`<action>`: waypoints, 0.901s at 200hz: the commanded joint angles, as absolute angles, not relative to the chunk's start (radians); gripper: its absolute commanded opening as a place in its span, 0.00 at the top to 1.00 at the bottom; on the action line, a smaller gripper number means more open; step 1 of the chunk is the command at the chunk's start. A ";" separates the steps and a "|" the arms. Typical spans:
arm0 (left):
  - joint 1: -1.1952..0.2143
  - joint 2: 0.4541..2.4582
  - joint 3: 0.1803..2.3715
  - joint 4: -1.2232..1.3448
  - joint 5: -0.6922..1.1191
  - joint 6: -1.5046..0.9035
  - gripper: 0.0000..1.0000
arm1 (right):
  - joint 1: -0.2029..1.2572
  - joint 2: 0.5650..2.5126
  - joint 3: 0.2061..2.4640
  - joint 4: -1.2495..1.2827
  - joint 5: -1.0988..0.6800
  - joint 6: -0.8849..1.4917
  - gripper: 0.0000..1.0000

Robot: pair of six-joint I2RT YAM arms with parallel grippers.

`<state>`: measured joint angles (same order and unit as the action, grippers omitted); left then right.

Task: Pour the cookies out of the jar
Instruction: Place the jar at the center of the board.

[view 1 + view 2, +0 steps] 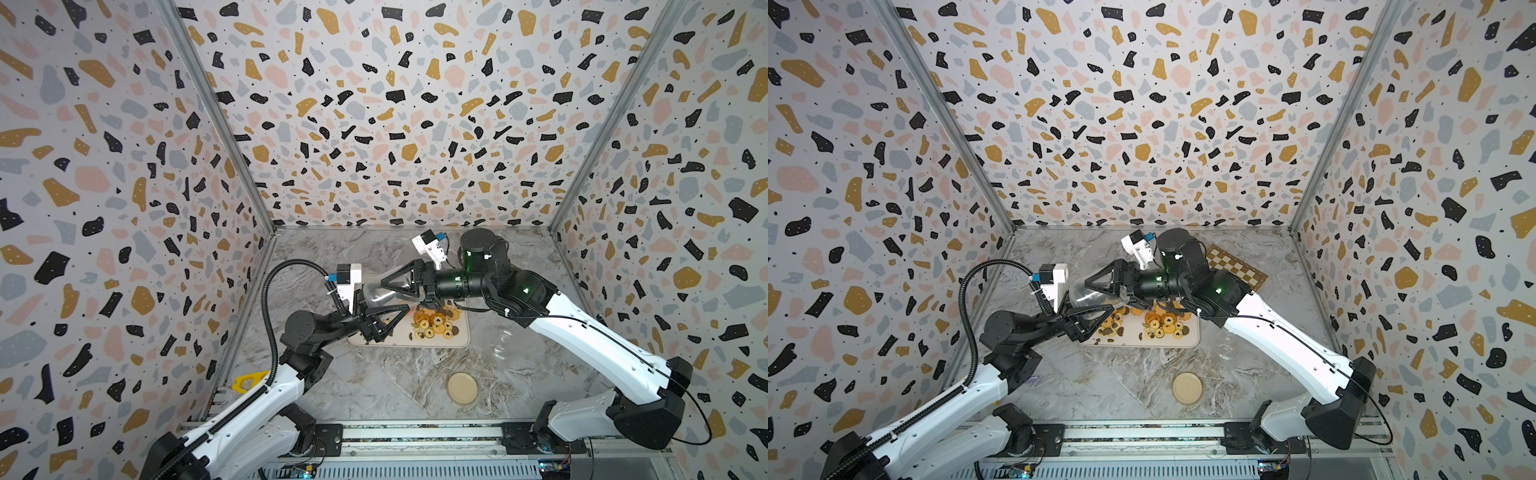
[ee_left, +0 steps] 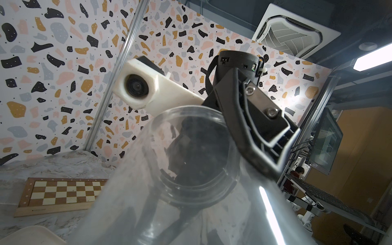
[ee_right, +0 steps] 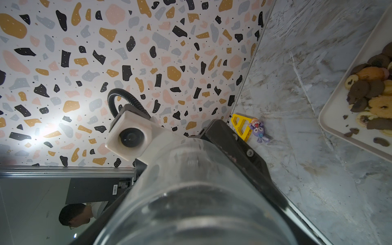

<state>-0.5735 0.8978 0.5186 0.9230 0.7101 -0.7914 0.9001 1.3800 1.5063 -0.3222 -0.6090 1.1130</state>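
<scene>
My left gripper (image 1: 399, 316) and, I think, my right gripper (image 1: 390, 286) both clamp the empty-looking jar (image 1: 376, 297), its long axis nearly level between them above the tray (image 1: 395, 340), where the cookies (image 1: 436, 324) lie heaped.

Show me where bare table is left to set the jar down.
Bare marble lies between the tray and the lid, and left of the lid. Crowded: the tray, heaped with cookies, the jar held over it, and the chessboard corner.
</scene>
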 commanded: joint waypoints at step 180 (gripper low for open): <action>-0.607 0.822 0.530 0.167 0.379 -0.473 0.01 | 0.833 1.322 1.479 -0.335 -0.581 1.051 1.00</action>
<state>-0.6102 0.8833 0.5671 0.3115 0.5217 -0.4778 0.8440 1.3956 1.4311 -0.4202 -0.5339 1.0702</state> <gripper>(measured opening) 0.988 0.886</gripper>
